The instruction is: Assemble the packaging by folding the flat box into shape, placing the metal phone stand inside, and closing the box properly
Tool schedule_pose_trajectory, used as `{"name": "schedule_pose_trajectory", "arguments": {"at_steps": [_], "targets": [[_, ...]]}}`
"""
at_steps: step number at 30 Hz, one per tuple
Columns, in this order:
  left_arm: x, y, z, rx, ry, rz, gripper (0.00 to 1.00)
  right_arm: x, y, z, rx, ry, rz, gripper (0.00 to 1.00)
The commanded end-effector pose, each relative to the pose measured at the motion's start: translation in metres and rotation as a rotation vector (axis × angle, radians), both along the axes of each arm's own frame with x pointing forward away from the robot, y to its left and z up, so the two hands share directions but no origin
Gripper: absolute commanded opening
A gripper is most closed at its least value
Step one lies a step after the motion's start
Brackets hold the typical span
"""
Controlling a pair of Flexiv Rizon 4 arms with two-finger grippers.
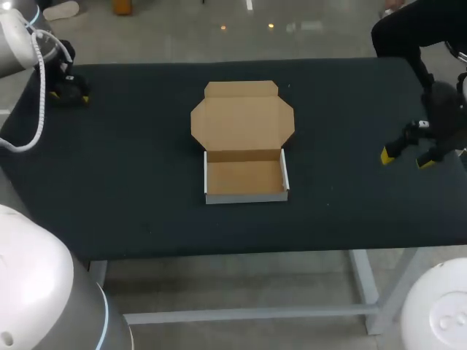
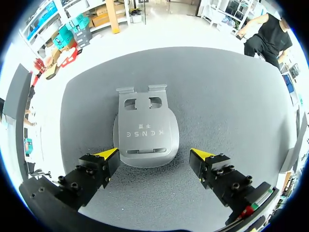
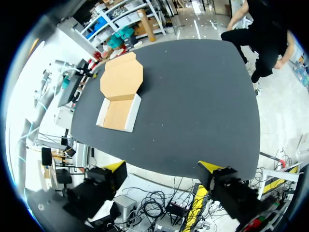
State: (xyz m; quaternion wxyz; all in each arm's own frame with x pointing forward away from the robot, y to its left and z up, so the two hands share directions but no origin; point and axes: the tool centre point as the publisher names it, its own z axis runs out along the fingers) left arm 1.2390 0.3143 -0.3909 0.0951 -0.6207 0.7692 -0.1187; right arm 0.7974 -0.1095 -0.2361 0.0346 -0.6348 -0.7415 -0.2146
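Open box (image 1: 244, 175), phone stand (image 2: 145, 130) outside

The box sits in the middle of the table (image 1: 131, 189), its lid flat behind. The phone stand lies at the far left corner under the open left gripper (image 2: 154, 155). The right gripper (image 1: 407, 155), also open, hangs by the right edge

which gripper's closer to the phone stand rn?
Left. The left gripper hangs right over the phone stand, open fingers either side of its near end. The right gripper is at the table's opposite end, beyond the box.
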Motion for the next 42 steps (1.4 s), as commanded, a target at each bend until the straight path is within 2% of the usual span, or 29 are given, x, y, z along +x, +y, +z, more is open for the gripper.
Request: {"name": "schedule_pose_trajectory", "arguments": {"at_steps": [1,27,32,36,37,40,42], "targets": [[0.008,0.005,-0.004,-0.002,0.012,0.005,1.0,-0.001,-0.001,0.002,0.002,0.005,0.003,1.0],[0.023,0.006,-0.007,-0.001,-0.015,0.004,1.0,-0.001,-0.001,0.002,0.002,0.005,0.003,1.0],[0.025,0.004,-0.007,-0.001,-0.017,0.001,0.82,-0.001,-0.001,0.002,0.002,0.005,0.003,1.0],[0.026,0.003,-0.005,-0.001,-0.021,0.001,0.44,-0.001,-0.001,0.002,0.002,0.005,0.003,1.0],[0.026,0.003,-0.005,-0.001,-0.021,0.001,0.43,-0.001,-0.001,0.002,0.002,0.005,0.003,1.0],[0.025,0.003,-0.004,-0.002,-0.024,0.003,0.25,-0.001,-0.001,0.002,0.002,0.005,0.003,1.0],[0.023,0.003,-0.003,-0.002,-0.026,0.004,0.18,-0.001,-0.001,0.002,0.002,0.005,0.003,1.0]]}}
